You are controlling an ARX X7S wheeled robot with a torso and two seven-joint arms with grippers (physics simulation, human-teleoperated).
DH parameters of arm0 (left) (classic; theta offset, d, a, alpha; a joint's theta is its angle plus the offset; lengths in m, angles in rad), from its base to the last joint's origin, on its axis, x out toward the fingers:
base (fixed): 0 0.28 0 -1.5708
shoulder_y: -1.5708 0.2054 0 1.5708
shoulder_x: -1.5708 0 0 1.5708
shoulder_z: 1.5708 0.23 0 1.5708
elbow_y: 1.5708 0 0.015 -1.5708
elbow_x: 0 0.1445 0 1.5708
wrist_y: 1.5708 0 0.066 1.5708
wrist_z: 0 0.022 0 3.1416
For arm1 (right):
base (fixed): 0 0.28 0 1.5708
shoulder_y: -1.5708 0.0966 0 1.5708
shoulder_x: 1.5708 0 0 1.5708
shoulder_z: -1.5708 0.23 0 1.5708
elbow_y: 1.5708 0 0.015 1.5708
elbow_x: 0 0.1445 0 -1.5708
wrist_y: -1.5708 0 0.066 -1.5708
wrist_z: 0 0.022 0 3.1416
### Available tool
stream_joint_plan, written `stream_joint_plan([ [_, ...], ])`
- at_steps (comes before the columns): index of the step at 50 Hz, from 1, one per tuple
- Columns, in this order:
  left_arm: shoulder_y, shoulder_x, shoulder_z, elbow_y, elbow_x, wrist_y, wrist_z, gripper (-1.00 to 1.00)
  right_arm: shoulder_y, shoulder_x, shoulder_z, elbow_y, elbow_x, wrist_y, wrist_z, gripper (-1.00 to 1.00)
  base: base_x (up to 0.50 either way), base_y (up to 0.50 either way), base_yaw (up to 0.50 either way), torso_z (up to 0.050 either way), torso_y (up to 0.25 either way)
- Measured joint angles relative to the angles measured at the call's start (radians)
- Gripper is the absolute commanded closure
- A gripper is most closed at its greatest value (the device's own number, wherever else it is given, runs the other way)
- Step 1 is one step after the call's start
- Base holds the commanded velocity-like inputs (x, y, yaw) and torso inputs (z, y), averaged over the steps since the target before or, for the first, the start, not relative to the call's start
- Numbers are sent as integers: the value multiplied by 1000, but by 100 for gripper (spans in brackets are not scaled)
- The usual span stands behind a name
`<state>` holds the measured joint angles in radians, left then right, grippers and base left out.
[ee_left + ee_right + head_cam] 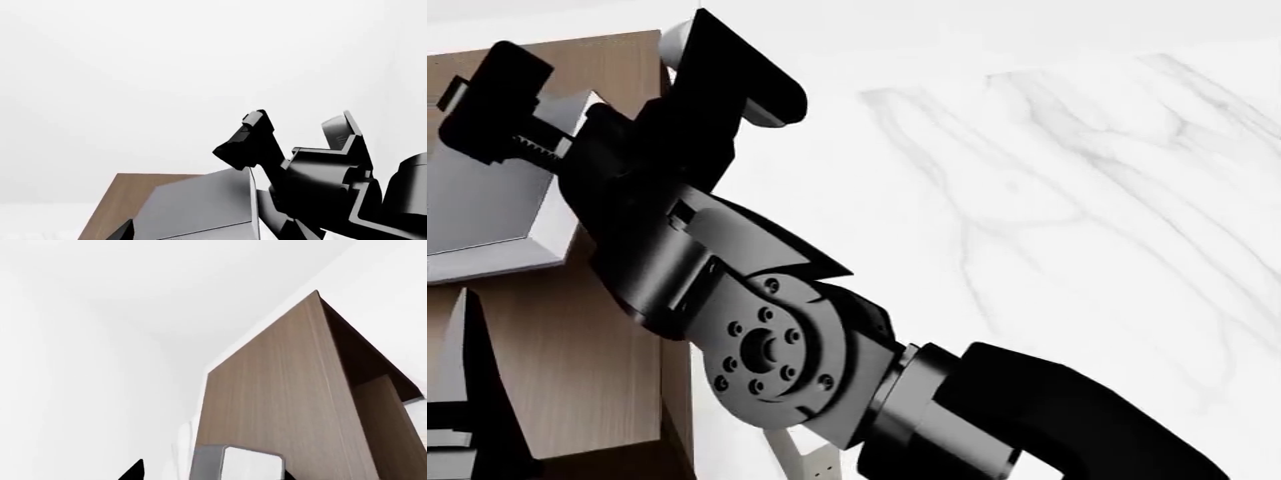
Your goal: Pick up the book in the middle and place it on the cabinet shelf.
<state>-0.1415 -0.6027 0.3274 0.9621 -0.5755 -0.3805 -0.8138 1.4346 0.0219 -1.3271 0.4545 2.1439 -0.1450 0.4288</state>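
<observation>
The grey book [481, 200] with white page edges is tilted over the top of the brown cabinet [574, 350]. In the left wrist view the book [200, 205] sits low in the middle, with the cabinet [120, 200] behind. My right gripper [607, 75] reaches in from the right with jaws wide open around the book's upper corner; one finger [243, 142] touches the book's edge. In the right wrist view the book [253, 467] sits between the fingertips of my right gripper [210, 475], under the tall cabinet [280, 390].
A white marble-veined surface [1054, 200] lies to the right of the cabinet. My right arm [827, 370] crosses the head view from lower right. Part of my left arm [454, 420] shows at the lower left. Plain white walls surround the cabinet.
</observation>
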Motion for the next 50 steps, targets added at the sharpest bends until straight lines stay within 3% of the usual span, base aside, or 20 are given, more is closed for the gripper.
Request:
stream_joint_plan([
  [14,-2,-1,9,-8,3,6,-1,-100,-2,32,5,10,14,-5,-5,-100,0,0,0,0,1],
  [34,-6,-4,18,-15,5,8,-5,-100,-38,164,55,-61,-13,-66,5,-100,0,0,0,0,0],
  [43,-29,-1,19,-36,-4,4,-3,-100,-102,297,72,-223,-125,-209,80,-100,0,0,0,0,0],
  [50,-139,5,8,-53,-53,-63,-15,-100,-125,436,76,-362,-273,-323,207,-100,0,0,0,1,0],
])
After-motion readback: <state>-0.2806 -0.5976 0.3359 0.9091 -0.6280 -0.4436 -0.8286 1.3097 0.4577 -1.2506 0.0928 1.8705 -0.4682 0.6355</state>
